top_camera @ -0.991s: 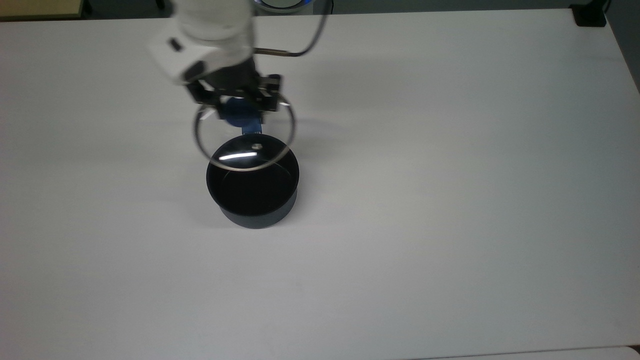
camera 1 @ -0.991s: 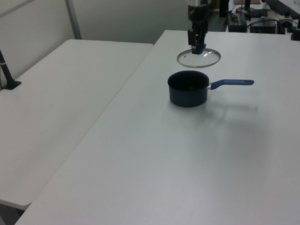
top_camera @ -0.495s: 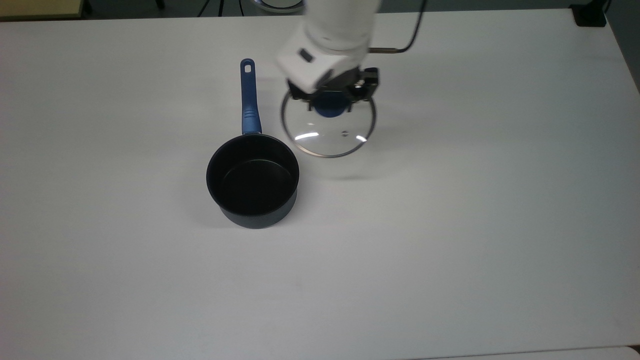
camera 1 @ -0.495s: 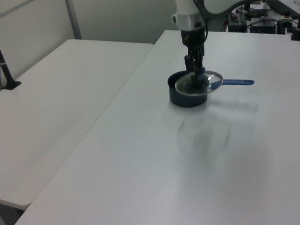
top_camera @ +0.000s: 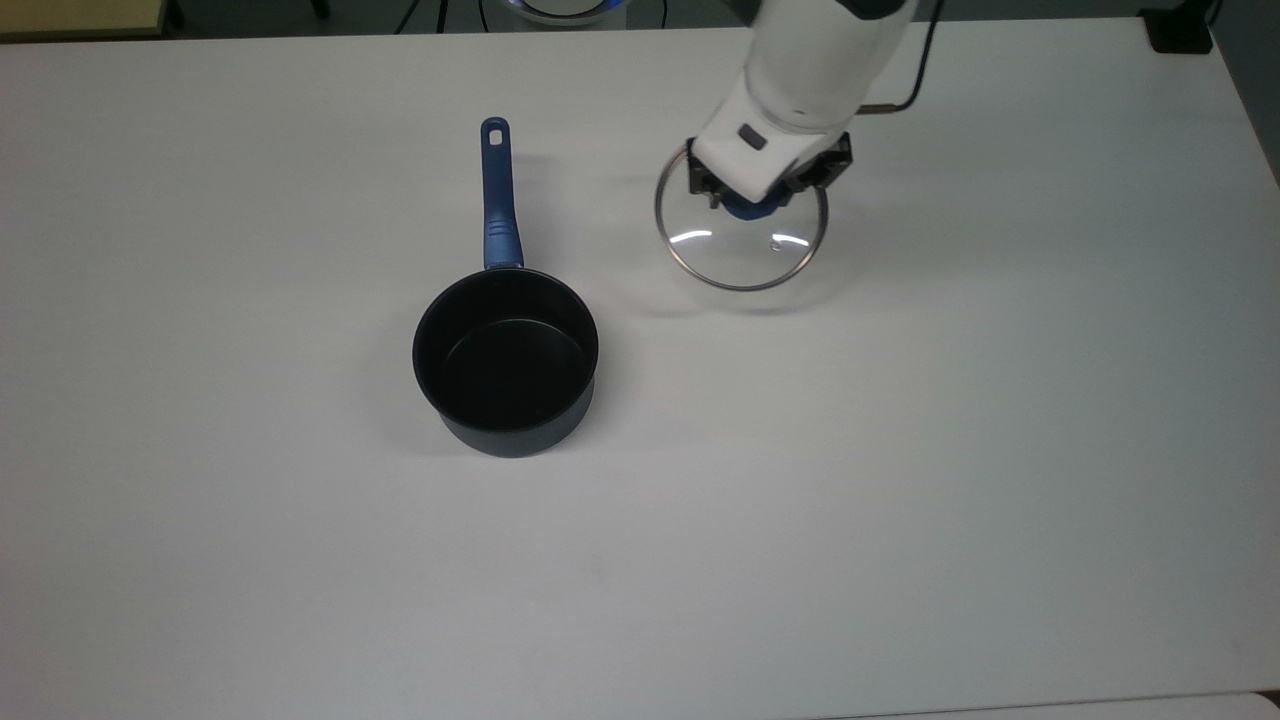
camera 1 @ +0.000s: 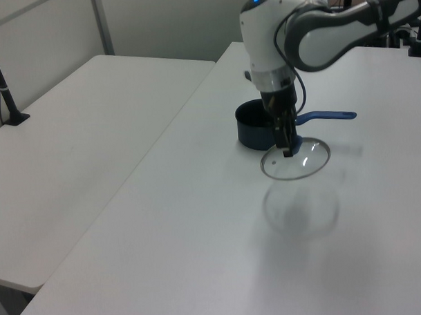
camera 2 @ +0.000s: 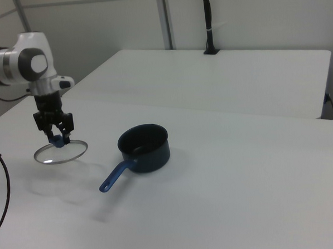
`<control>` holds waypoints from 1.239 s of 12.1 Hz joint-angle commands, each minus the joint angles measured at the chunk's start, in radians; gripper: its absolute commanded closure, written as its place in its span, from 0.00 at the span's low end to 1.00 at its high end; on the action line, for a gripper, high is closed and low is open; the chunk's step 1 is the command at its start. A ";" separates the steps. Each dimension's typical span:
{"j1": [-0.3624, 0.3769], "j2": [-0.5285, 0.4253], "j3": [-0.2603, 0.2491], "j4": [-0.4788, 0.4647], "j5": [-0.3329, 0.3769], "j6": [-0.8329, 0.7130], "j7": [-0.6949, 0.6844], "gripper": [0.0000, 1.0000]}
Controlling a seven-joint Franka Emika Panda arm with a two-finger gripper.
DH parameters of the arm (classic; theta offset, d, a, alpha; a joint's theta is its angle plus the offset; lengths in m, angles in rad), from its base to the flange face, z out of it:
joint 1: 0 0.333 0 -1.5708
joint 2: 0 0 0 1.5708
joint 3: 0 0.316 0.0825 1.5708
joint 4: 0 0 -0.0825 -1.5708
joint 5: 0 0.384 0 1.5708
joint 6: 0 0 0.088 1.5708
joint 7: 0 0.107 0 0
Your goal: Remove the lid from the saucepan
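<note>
While the white robot arm [camera 1: 275, 41] reaches down over the white table [top_camera: 900, 450], its black two-finger gripper [top_camera: 757, 203] is closed around the blue knob [top_camera: 752, 208] of the round clear glass lid with the thin metal rim [top_camera: 741, 242], and the lid hangs from it, roughly level. From the left view the lid [camera 1: 296, 160] floats above the tabletop, with its soft shadow [camera 1: 300, 208] lying on the surface below and nearer the camera, so it is not resting on anything. The small round saucepan, dark navy outside and black inside [top_camera: 505, 363], stands uncovered on the table, well apart from the lid, toward the top view's left. Its long straight blue handle [top_camera: 497, 195] runs away from the pan toward the top view's upper edge, the hole at its end plain to see. In the right view the gripper [camera 2: 56, 138] and lid [camera 2: 61, 152] sit at the right view's left, the saucepan [camera 2: 145, 147] nearer the middle, its handle [camera 2: 116, 174] pointing toward the camera.
</note>
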 commanded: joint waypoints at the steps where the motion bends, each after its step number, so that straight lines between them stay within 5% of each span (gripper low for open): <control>1: 0.049 -0.020 -0.015 -0.093 0.017 0.130 0.076 0.49; 6: 0.051 -0.009 -0.013 -0.168 0.018 0.314 0.144 0.49; 15: 0.068 0.046 -0.015 -0.180 0.018 0.359 0.157 0.49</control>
